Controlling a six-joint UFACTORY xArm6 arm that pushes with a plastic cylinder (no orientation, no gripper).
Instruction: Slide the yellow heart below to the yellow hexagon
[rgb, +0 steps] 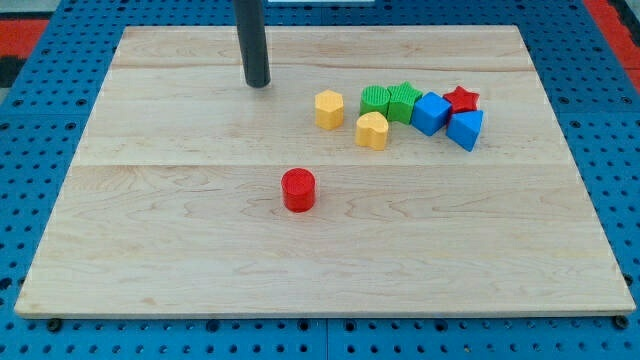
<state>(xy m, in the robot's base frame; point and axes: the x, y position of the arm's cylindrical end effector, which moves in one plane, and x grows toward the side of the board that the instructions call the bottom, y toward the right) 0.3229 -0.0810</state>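
Yellow heart (372, 130): lies right of centre on the counter (150, 250), in the far half, flat on the wood.
Yellow hexagon (329, 109): just left of the heart and slightly farther back, close beside it; contact cannot be told.
My tip (258, 84): plain dark rod end, no gripper fitted, so nothing to open or close. It rests on the wood well left of the heart and farther back, left of the hexagon, touching no block.
Two green blocks (391, 101): directly behind the heart, side by side, shapes unclear.
Blue cube (431, 112), blue triangular block (465, 129), red star (461, 98): clustered right of the green pair.
Red cylinder (298, 190): alone, nearer and left of the heart.
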